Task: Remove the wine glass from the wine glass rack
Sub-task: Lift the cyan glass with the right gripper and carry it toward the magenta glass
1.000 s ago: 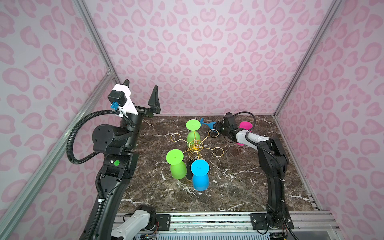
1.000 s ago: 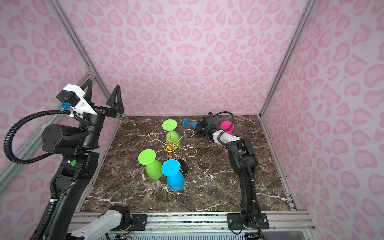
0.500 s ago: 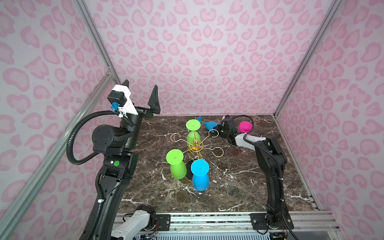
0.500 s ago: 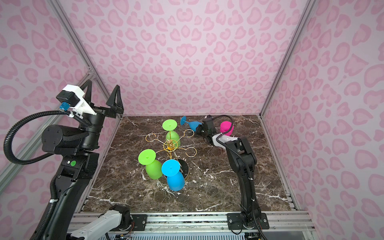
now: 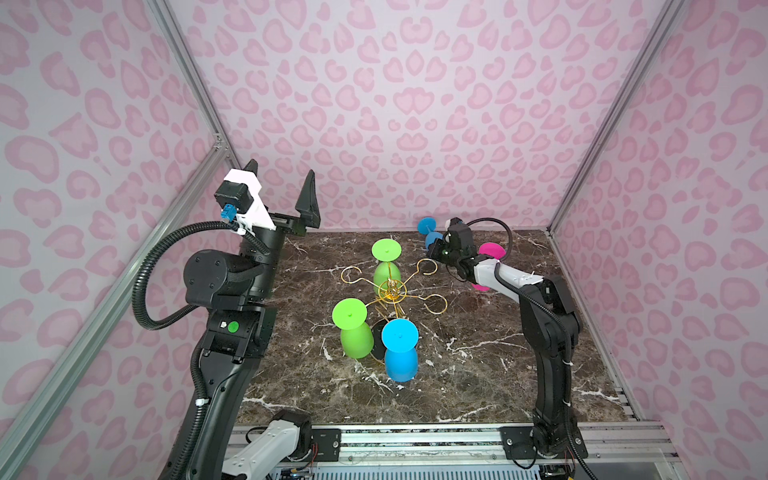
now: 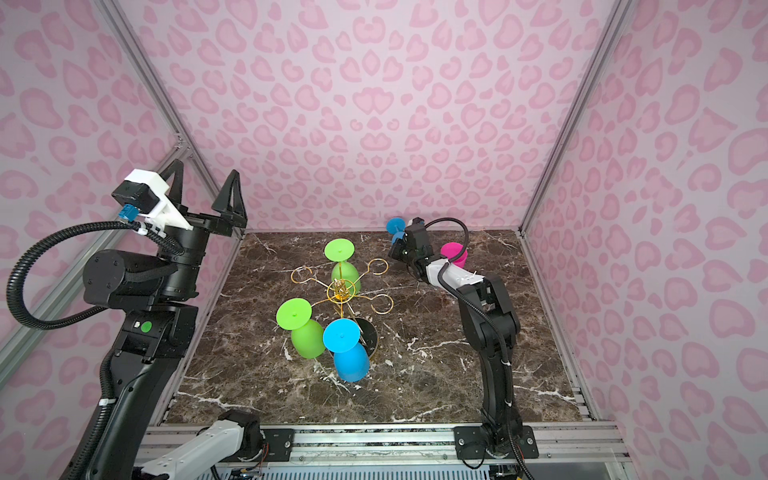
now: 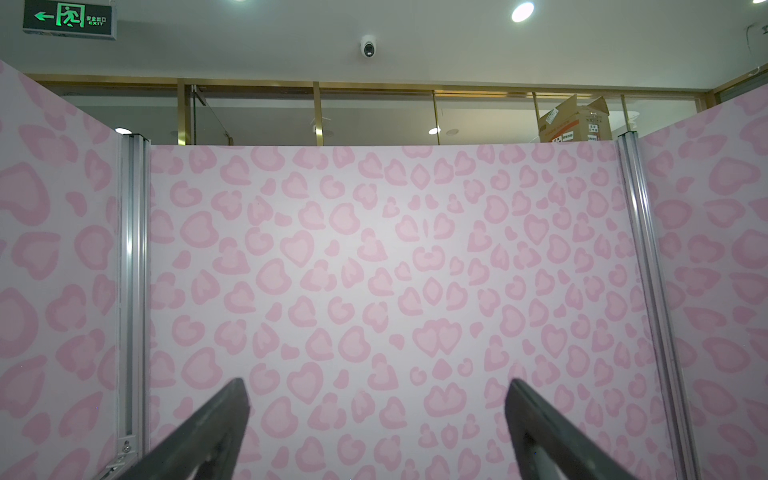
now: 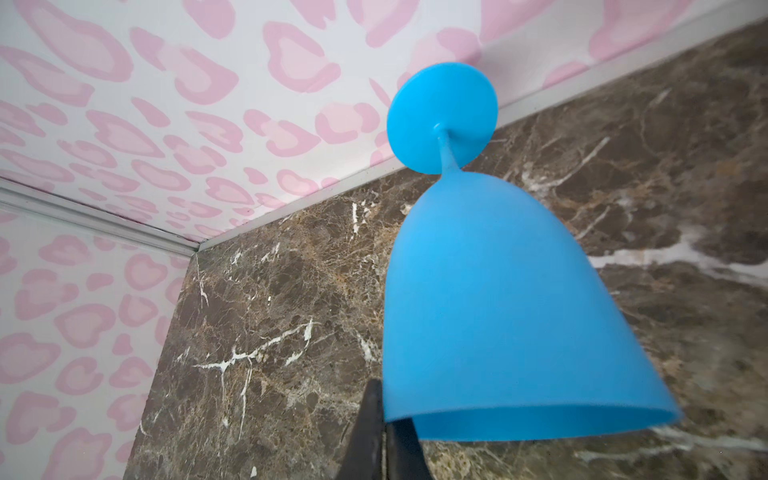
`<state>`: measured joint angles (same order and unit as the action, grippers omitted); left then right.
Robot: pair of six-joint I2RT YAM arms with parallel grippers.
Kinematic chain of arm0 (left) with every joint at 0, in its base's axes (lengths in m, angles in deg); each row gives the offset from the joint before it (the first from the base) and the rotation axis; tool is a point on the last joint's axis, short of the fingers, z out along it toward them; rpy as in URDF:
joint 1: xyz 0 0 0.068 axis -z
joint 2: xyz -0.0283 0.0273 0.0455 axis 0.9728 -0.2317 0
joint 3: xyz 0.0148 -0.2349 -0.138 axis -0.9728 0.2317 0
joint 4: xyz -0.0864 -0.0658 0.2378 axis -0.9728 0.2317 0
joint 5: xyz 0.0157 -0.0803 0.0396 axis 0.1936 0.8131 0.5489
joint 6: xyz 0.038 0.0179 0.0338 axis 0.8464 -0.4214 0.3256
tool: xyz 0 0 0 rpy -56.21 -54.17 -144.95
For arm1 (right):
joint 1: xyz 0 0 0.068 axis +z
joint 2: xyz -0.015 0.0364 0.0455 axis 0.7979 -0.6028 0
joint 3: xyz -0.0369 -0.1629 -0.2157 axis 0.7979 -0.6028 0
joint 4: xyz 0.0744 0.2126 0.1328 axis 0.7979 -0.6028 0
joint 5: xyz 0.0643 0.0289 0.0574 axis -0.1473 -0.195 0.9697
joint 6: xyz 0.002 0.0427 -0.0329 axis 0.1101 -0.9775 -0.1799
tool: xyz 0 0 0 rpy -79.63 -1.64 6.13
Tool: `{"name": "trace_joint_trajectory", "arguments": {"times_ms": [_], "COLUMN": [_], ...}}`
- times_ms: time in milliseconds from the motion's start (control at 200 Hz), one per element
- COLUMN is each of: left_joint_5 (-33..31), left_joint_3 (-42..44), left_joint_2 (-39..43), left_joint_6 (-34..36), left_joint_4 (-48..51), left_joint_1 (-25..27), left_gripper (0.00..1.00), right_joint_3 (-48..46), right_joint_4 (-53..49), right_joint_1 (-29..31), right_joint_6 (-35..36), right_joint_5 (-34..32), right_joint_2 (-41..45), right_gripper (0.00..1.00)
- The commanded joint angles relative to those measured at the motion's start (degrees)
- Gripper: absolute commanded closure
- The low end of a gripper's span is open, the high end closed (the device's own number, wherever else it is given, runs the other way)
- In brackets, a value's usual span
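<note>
A blue wine glass (image 8: 490, 311), likely light and slippery, is pinched at its rim by the right tool (image 8: 384, 419); left tool (image 5: 281, 172) spread, empty.

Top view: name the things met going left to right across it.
left gripper, near green wine glass, near blue wine glass, far blue wine glass, pink glass.

A blue glass (image 8: 490, 299) is off the rack (image 5: 390, 291), tilted, its foot toward the back wall (image 5: 395, 124) and its rim pinched by the right gripper (image 8: 384, 419). The gold wire rack stands upright with two green glasses (image 5: 355, 338) (image 5: 387, 272) and a second blue glass (image 5: 400, 357) hanging bowl-down.
</note>
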<state>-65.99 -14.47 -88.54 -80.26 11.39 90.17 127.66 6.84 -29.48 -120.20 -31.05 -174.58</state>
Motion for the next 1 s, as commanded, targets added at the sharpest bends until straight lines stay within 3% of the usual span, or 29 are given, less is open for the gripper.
{"name": "trace_joint_trajectory", "arguments": {"times_ms": [0, 430, 615, 995], "left_joint_5": [-0.21, 0.07, 0.22, 0.53], "left_joint_3": [0.03, 0.15, 0.16, 0.05], "left_joint_2": [0.26, 0.17, -0.09, -0.44], "left_joint_6": [0.59, -0.20, -0.29, -0.64], "left_joint_4": [-1.20, -1.37, -1.37, -1.37], "left_joint_1": [-0.01, -0.03, 0.04, 0.23], "left_gripper": [0.03, 0.03, 0.03, 0.03], "right_joint_3": [5.55, 36.37, 52.84, 52.65], "right_joint_4": [-13.24, -61.44, -82.19, -92.54], "right_joint_1": [0.93, 1.36, 4.80, 9.15], "right_joint_6": [7.45, 29.41, 34.66, 36.47], "right_joint_5": [-1.65, -1.94, -8.84, -19.50], "right_joint_2": [0.91, -1.27, -8.54, -7.19], "right_gripper": [1.00, 1.00, 1.00, 1.00]}}
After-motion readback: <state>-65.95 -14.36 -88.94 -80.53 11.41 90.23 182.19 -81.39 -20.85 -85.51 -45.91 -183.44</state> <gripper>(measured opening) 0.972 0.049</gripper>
